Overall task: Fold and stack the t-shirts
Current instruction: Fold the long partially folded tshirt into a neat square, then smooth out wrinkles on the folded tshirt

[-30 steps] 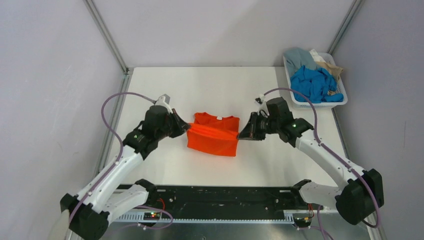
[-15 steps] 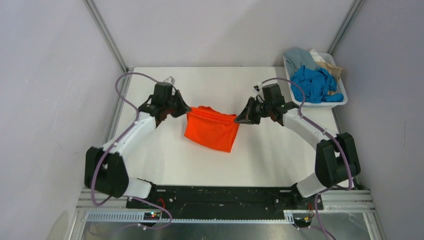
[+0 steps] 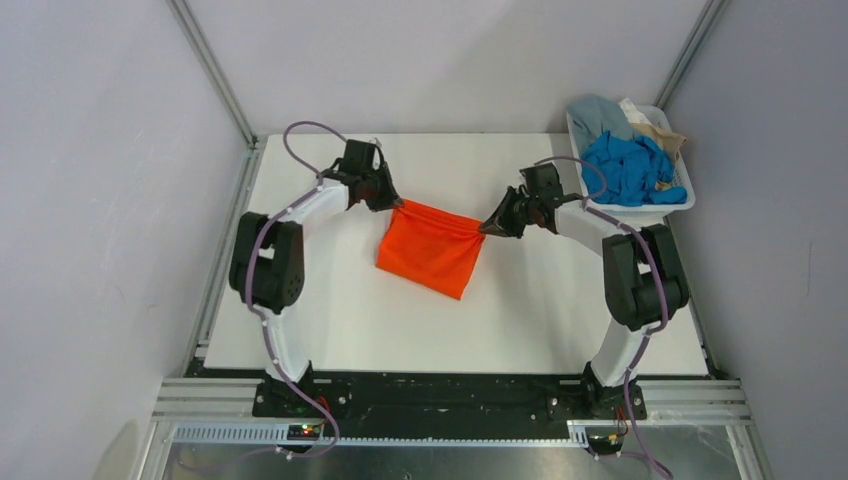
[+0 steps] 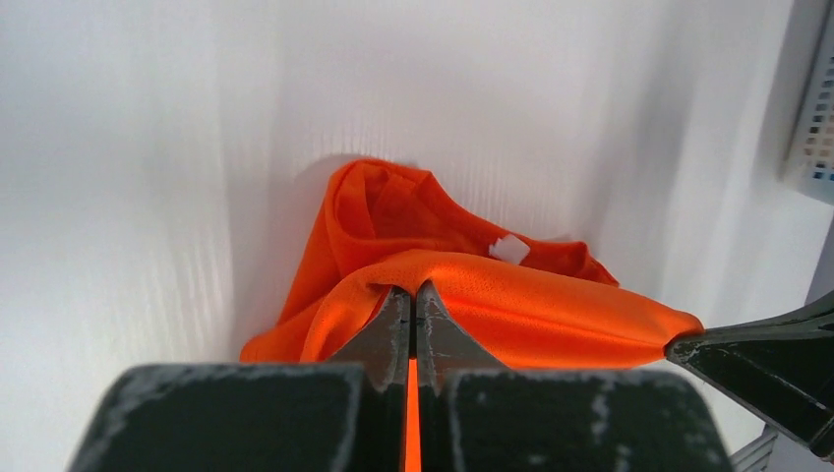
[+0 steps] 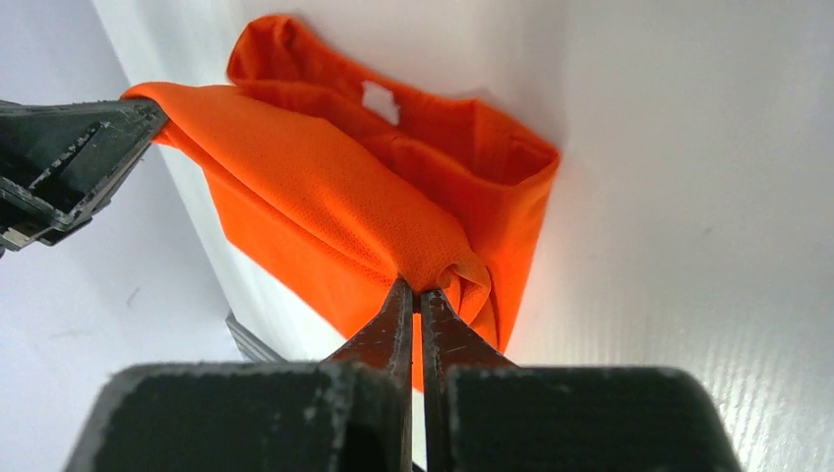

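Pinched tight in the left gripper (image 3: 399, 204): one end of the top fold of the orange t-shirt (image 3: 430, 252). Pinched just as tight in the right gripper (image 3: 488, 227): the other end. Cloth pulled straight between the two, over the middle of the table (image 3: 450, 330), a bit to the back. Rest of the shirt spread down toward the near side.

Lots of bare white table in front and on both sides. Less room behind, with the back wall (image 3: 450, 60) not far off. White basket (image 3: 640, 208) at the far right corner, close to the right arm, heaped with a bright blue t-shirt (image 3: 625, 165), a grey-blue t-shirt (image 3: 598, 112) and a beige t-shirt (image 3: 660, 130).

Hard to tell whether the low edge lies on the table or hangs just above it. In the left wrist view, small white tag (image 4: 509, 248) at the neck. Near part of the shirt hidden behind the dark gripper body.

Compared with half a second ago: both grippers farther from the bases, arms stretched out more, shirt carried along toward the back.
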`<state>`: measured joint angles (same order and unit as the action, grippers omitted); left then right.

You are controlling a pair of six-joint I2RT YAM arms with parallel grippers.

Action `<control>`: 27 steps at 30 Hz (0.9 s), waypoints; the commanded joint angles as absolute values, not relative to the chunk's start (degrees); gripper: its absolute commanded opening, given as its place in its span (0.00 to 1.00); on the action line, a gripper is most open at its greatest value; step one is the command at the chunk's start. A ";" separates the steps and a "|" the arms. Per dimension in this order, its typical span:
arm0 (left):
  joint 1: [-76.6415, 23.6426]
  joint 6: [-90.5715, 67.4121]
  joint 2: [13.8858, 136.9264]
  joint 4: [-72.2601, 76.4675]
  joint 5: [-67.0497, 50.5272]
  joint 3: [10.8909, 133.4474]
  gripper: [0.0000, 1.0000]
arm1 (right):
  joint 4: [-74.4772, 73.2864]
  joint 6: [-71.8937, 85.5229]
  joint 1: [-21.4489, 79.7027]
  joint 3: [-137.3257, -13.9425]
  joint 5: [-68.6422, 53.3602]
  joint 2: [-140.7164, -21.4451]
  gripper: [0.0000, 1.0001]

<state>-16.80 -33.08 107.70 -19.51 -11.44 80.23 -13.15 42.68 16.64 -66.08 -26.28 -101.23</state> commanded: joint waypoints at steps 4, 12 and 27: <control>-15.74 -31.10 116.44 -18.43 -13.72 87.95 0.00 | -11.32 44.50 15.07 -69.17 -20.33 -105.67 0.01; -15.78 -29.82 116.12 -18.47 -18.46 92.97 0.73 | -10.97 44.29 14.26 -72.18 -21.56 -103.93 0.63; -22.04 -34.35 91.24 -14.78 -18.71 65.12 1.00 | -4.75 47.16 25.05 -72.03 -21.13 -100.22 0.99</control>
<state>-21.06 -31.90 92.77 -17.58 -15.77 72.64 -11.68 43.57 26.17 -70.74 -20.01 -96.95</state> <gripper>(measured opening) 0.995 0.987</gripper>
